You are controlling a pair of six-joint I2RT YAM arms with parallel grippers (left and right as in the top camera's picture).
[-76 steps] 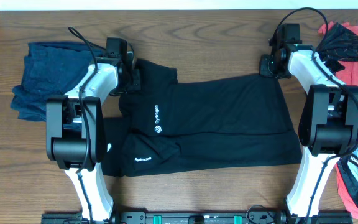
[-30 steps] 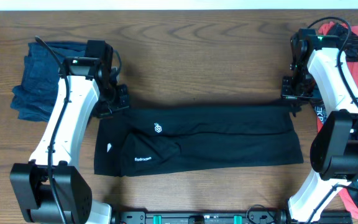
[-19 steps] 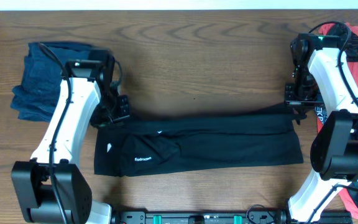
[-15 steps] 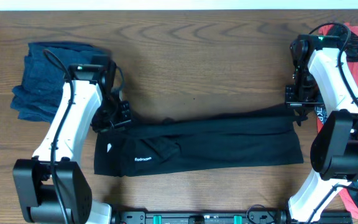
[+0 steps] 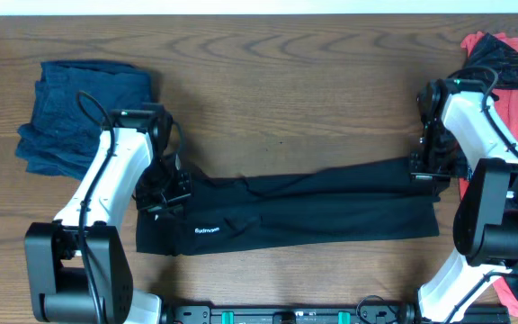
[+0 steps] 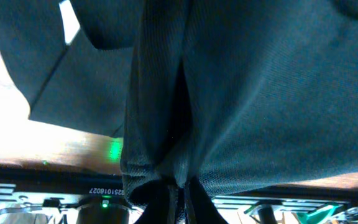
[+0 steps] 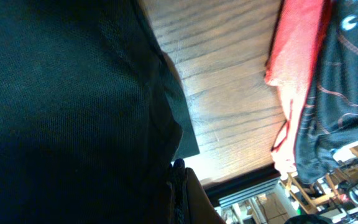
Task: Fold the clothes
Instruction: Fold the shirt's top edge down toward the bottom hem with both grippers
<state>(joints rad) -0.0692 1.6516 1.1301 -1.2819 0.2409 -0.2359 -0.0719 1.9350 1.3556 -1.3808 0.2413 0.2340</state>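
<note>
One white wordmark [image 5: 207, 229] (illegibly small) on the folded black T-shirt [image 5: 331, 211]

left arm [image 5: 106, 180] reaching forward, jaws pinched closed | right arm [image 5: 479, 126] reaching forward, jaws seemingly closed

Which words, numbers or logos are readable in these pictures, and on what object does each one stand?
"Sydrogen", roughly, small and blurred: white print on the black T-shirt.
"2251018027", seemingly: label on the dark rail at the bottom of the left wrist view.
Nothing else is readable.
</note>
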